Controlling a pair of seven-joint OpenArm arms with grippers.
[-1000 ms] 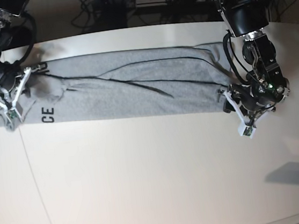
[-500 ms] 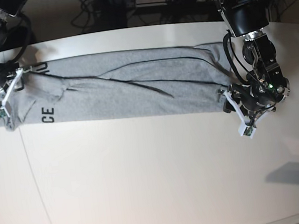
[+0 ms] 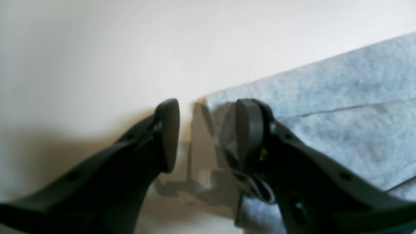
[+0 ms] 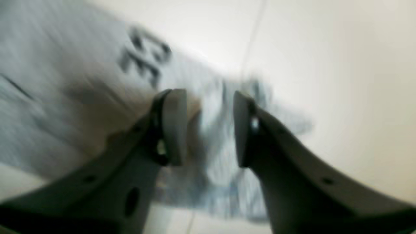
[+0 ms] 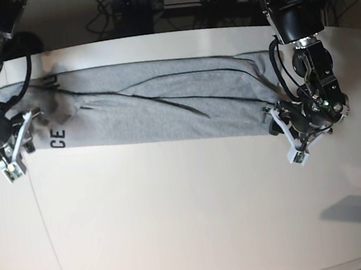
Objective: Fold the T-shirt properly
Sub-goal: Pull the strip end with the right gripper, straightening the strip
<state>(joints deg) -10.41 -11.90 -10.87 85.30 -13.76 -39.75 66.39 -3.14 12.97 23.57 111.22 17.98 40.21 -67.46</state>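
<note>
Grey cotton lay beneath and between the fingers (image 4: 175, 126) of the right gripper (image 4: 206, 126), which stood apart with blurred cloth showing in the gap and no visible pinch; whether they were closing could not be told from that smeared wrist picture. Just beyond those fingers ran the black printed letters (image 5: 57, 138), and past them the T-shirt (image 5: 163, 101) stretched away as a long, narrow band across the white table (image 5: 189, 212) toward the other arm. There the left gripper (image 3: 208, 133) had its fingers (image 3: 169, 133) spread as well, one over bare table and the other over the very corner of the shirt, so the cloth's end edge sat in the gap with nothing clamped. By the look of it, the lengthwise folds were already done: dark fold lines ran along the band, and the sleeves appeared tucked in, though a rumpled bump sat near the printed end. What seemed left was the crosswise folding, bringing one end over toward the other once or twice to make a compact rectangle. Both grippers stood at opposite ends of the band, each at a near corner, which suited taking hold for that next fold, yet neither had a grip.
</note>
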